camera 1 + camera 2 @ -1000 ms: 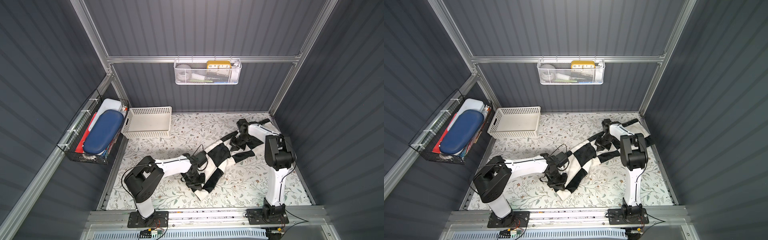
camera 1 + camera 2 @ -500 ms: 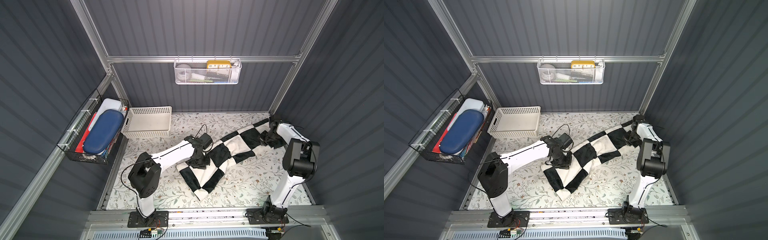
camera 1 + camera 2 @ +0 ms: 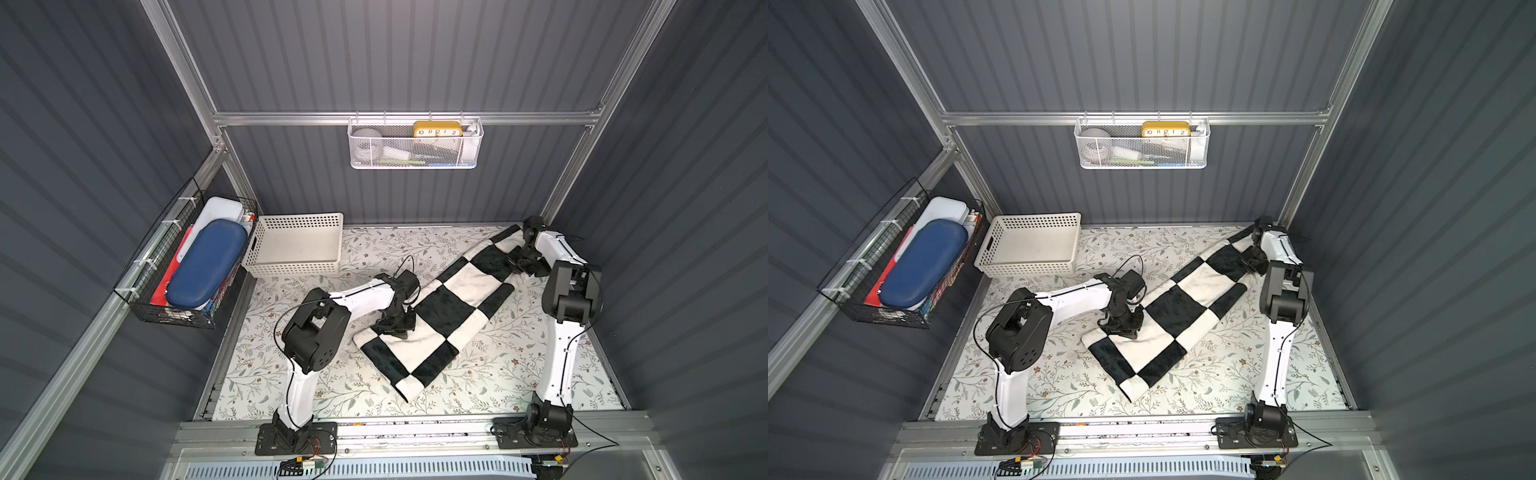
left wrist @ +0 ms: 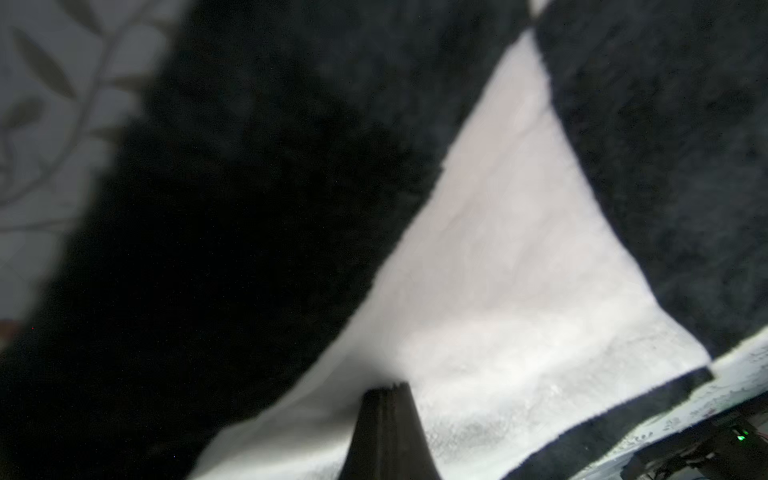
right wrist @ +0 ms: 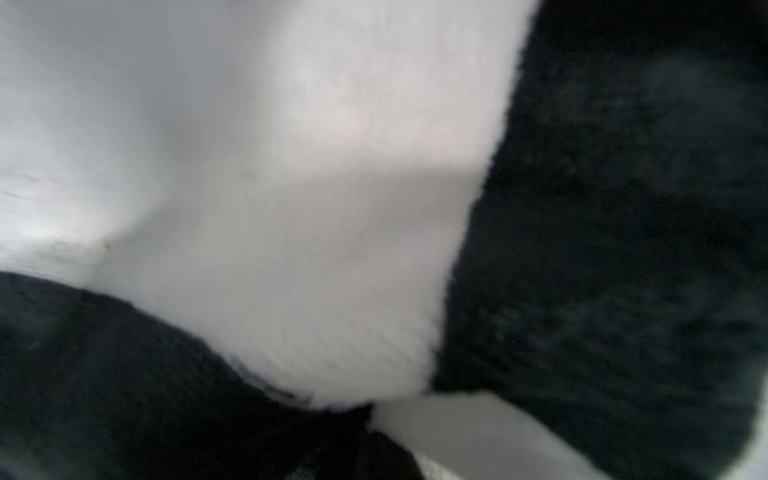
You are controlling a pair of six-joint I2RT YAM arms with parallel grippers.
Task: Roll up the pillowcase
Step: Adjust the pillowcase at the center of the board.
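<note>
Grey slatted booth, floral-covered worktop, cream basket off in the far left corner. The left tool is pressed together, and in the left wrist view its fingertips sit shut right against a white square, so it looks like it's pinching the cloth's edge near the front end. The right tool is squeezed shut too, on the far end by the back right corner. Its wrist view is just blurry plush up close, so I'm reading that grip from how the cloth runs straight up to it. Between them the pillowcase lies flat in a long diagonal strip across the worktop, not rolled at all yet. Handling-wise I'd guess light, floppy and totally unbreakable. The thick pile should give the tools plenty of bite, so slipping isn't the worry — bunching and sagging is. A plush roll will probably want to spring open too. I'd grab both corners of one short end so the roll starts straight, not skewed.
</note>
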